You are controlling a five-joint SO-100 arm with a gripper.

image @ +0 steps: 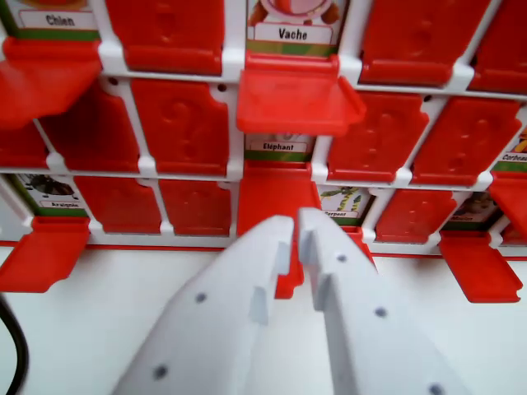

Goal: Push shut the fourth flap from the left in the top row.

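The pincer (296,226) sits before the board (235,156), below the "Vache" flap (296,103).

Bare white table (99,329) to wrist view's left of gripper (296,226) is free; same on the right, near edge. Raised flaps stick out from the board (235,123): Vache flap (296,103) straight ahead above gripper tips, others at bottom left (45,251) & bottom right (482,267). Black cable (12,350) at left edge.

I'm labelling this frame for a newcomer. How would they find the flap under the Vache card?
Start at the red flap board. In its uppermost visible row, find the Vache card; the open flap juts out just beneath it. Both side neighbours are shut, showing question marks.
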